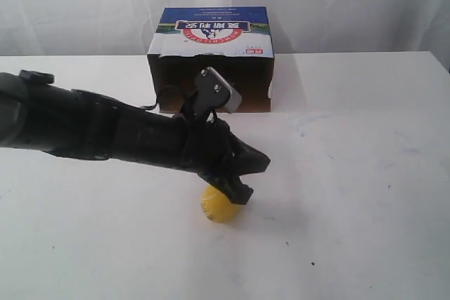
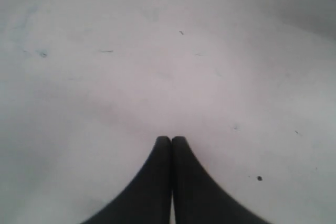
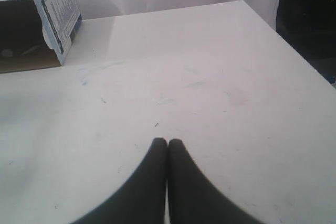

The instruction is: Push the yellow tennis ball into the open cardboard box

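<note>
The yellow tennis ball (image 1: 218,208) lies on the white table in front of the open cardboard box (image 1: 211,40), whose dark opening faces the ball. My left gripper (image 1: 242,192) is shut and empty; its tip rests over the ball's upper right side, partly covering it. In the left wrist view the shut left gripper (image 2: 171,139) shows only bare table beyond it, and the ball is hidden there. My right gripper (image 3: 167,141) is shut and empty above the table, with the box (image 3: 37,22) far off from it. The right arm is out of the exterior view.
The black left arm (image 1: 98,131) stretches from the left edge across the table in front of the box. The white table (image 1: 365,173) ends at a far edge by a white curtain (image 1: 337,5). A table edge (image 3: 286,45) drops off beyond the right gripper.
</note>
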Robot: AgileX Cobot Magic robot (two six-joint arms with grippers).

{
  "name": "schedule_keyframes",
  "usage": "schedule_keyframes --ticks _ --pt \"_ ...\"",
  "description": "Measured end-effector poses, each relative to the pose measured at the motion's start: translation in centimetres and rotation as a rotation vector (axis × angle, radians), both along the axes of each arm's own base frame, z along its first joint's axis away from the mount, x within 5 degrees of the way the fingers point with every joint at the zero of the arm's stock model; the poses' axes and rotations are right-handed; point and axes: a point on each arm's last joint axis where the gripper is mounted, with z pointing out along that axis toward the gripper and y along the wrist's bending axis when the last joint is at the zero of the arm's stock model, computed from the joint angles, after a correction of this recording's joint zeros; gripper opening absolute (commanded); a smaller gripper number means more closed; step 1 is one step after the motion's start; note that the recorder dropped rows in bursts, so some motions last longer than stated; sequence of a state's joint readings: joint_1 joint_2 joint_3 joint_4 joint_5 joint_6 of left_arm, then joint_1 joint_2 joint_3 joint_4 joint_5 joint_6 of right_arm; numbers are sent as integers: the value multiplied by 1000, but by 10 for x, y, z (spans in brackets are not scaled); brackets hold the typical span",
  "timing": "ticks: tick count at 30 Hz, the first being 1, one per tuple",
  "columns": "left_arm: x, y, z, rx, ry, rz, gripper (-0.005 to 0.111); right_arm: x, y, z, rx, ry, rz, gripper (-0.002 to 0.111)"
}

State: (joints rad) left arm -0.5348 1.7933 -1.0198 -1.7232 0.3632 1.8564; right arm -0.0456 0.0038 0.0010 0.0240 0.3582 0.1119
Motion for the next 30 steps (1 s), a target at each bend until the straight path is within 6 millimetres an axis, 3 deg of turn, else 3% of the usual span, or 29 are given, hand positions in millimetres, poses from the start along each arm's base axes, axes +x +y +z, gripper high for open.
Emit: schedule_keyframes --ticks 3,7,15,20,30 --pt "3 7 13 32 -42 75 0 0 0 0 0 0 0 0" --pt "5 9 11 56 -54 92 0 0 0 0 0 0 0 0" --pt "17 11 -33 172 -34 68 0 0 0 0 0 0 0 0" --pt "27 8 -42 114 -5 25 0 0 0 0 0 0 0 0" --pt "26 0 -48 56 26 -39 0 0 0 0 0 0 0 0"
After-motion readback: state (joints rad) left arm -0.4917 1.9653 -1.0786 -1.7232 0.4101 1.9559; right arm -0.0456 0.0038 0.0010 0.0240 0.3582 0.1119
